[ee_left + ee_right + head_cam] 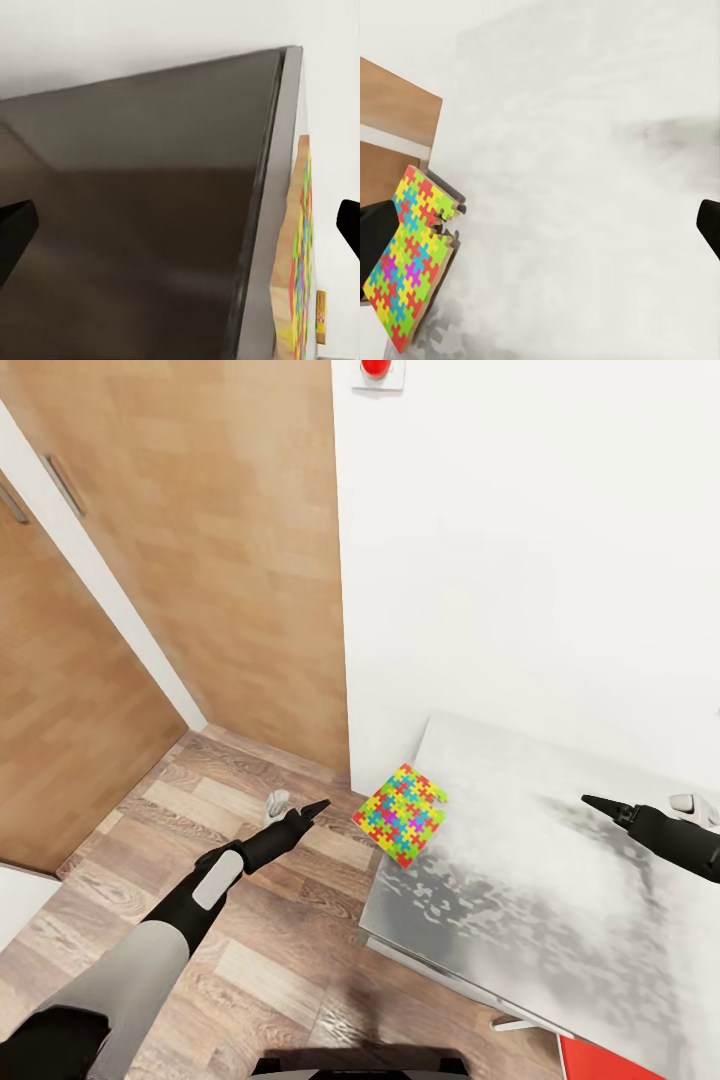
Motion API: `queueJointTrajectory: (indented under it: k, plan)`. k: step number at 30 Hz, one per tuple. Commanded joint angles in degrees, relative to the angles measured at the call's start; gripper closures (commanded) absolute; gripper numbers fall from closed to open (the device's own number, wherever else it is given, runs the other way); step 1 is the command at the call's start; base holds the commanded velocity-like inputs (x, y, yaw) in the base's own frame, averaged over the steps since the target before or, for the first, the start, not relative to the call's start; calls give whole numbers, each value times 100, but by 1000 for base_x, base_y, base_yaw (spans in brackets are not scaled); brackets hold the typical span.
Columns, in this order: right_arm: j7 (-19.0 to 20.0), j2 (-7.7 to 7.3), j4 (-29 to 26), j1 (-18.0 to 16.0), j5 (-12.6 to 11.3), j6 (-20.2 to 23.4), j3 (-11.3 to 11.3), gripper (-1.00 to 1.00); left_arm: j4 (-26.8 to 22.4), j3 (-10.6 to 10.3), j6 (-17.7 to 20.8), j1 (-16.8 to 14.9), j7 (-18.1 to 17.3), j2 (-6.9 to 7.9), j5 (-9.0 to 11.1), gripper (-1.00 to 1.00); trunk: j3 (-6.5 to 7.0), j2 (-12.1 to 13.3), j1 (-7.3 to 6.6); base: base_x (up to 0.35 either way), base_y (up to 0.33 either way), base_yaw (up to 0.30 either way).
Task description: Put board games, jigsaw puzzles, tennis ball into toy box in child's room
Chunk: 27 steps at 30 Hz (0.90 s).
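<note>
Nearest to the robot, at about 7 o'clock in the head view, the left arm reaches over the wood-plank floor (200,830), and its black left gripper (300,815) ends just off the table's left edge; in its wrist view the two dark fingertips stand wide apart, so I judge it open and holding nothing. The colourful flat jigsaw puzzle sheet (402,815) of yellow, green, blue and red pieces lies at about 3 o'clock from this gripper, close beside it. The sheet sits at the left edge of the pale grey-white table top (520,880), near the far corner, and it seems to hang partly over the edge; its sides are turned diagonal to the table edges. The right gripper (600,803) hovers over the table at 3 o'clock in the head view, well apart from the puzzle, which is at its 9 o'clock; its fingertips are also spread and empty in its own wrist view. So the left arm is clearly the nearer one. The overhanging part gives fingers room from the floor side, and the table surface around the sheet looks free. Farther, at 12 o'clock, stands the white wall (530,540), and at 10 o'clock the light brown wooden wardrobe doors (230,540).
</note>
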Motion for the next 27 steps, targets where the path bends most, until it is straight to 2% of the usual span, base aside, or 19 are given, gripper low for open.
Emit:
queueJointTrajectory:
  k: [1, 14, 27]
  plan:
    - [60, 0, -1, -5, 56, 27, -8, -100, 26, -26, 29, -17, -2, 5, 60, -100, -8, -9, 3, 0, 0, -1]
    - [61, 2, -1, -5, 56, 27, -8, -100, 112, -30, 26, -62, -22, 0, 61, -100, -8, -9, 3, 0, 0, -13]
    - [62, 6, -1, -5, 56, 27, -8, -100, 114, -43, 24, -75, -26, -33, 69, -100, -8, -9, 3, 0, 0, -123]
